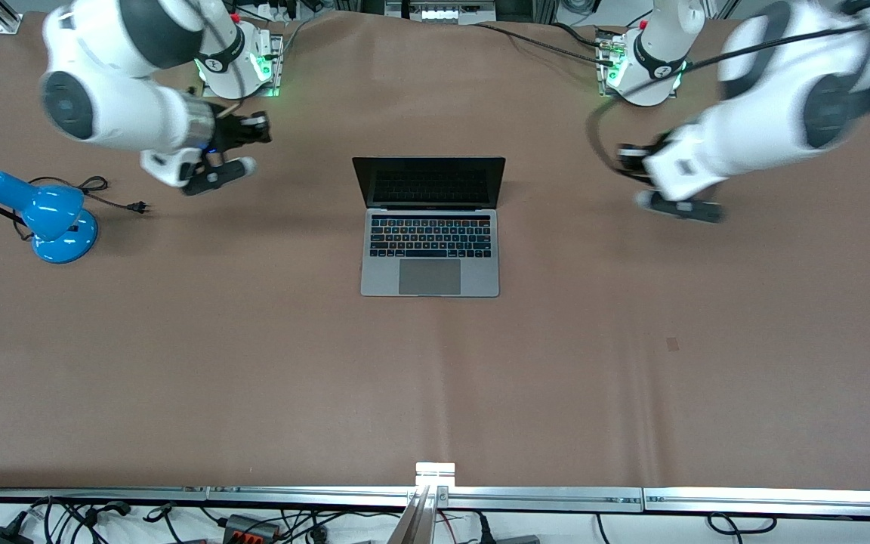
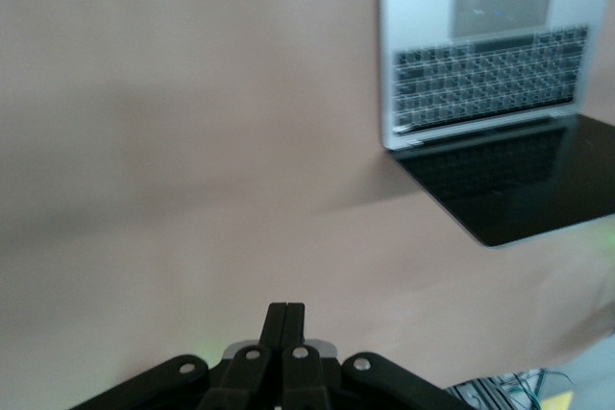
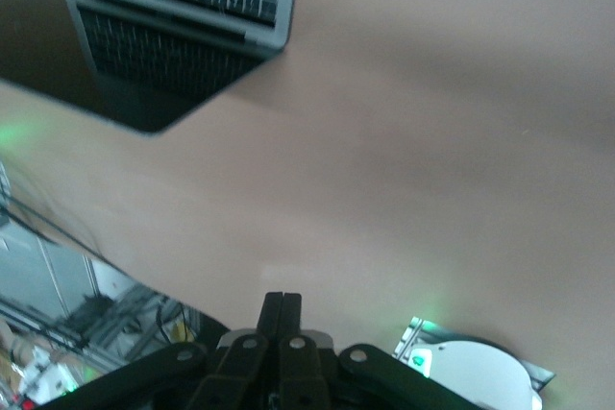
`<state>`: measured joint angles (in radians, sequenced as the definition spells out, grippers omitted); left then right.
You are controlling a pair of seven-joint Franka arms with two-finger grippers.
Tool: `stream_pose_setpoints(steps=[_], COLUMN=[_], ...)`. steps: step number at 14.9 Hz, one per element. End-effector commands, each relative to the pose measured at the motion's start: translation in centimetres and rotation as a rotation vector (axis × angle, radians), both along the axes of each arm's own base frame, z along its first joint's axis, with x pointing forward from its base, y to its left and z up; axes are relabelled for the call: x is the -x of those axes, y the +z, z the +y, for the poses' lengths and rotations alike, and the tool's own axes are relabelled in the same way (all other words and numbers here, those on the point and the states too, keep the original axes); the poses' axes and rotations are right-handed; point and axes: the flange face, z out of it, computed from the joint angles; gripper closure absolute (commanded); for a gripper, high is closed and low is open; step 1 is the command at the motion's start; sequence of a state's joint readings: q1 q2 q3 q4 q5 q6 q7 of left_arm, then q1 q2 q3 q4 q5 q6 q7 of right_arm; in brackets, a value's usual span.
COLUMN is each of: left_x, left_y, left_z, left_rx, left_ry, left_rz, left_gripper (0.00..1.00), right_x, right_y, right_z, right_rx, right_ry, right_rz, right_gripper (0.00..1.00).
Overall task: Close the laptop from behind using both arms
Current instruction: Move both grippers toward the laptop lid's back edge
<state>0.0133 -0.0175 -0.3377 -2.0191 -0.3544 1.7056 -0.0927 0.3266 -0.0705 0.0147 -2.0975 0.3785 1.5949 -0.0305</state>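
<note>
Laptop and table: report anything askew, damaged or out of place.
Nothing stands out. The laptop sits open, square and intact. A blue lamp lies unplugged toward the right arm's end, cord loose beside it.

My front camera sits high across the table, looking down at the arm bases along the top edge and taking in the whole surface. My left wrist camera looks out past the closed fingers over bare table toward the open laptop, well apart from them. My right wrist camera does likewise past its pressed-together fingers. All three views share the laptop
</note>
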Motion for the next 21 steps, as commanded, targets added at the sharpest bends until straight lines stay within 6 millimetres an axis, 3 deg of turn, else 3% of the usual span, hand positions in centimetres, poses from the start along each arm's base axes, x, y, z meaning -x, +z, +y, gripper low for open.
stream_pose_setpoints(steps=[1,5,7,12,16,21], left_x=[6.5,11.2,12.3,13.3,11.4,10.5], left_y=[-2.0,-3.7,-5.7,-7.9,-10.7,-10.8], left_z=[-2.8,-11.6,-14.5,-17.2,-17.3,-17.1], left_rx=[0.041,0.0,0.003,0.029,0.073,0.08], left_ry=[0.054,0.053,0.045,0.042,0.093,0.103], left_rz=[-0.024,-0.064,-0.064,-0.07,-0.08,-0.091], left_gripper=[1.0,1.0,1.0,1.0,1.0,1.0], right_x=[2.7,4.9,6.5,8.5,8.3,8.3], right_y=[-1.2,-3.4,-5.8,-8.3,-9.2,-10.1], right_z=[0.5,4.3,6.1,10.2,12.0,14.5], right_rx=[0.008,-0.009,0.0,0.025,0.043,0.044], right_ry=[0.029,0.081,0.103,0.131,0.079,-0.043], right_rz=[0.101,0.113,0.075,0.025,-0.035,-0.085], right_gripper=[1.0,1.0,1.0,1.0,1.0,1.0])
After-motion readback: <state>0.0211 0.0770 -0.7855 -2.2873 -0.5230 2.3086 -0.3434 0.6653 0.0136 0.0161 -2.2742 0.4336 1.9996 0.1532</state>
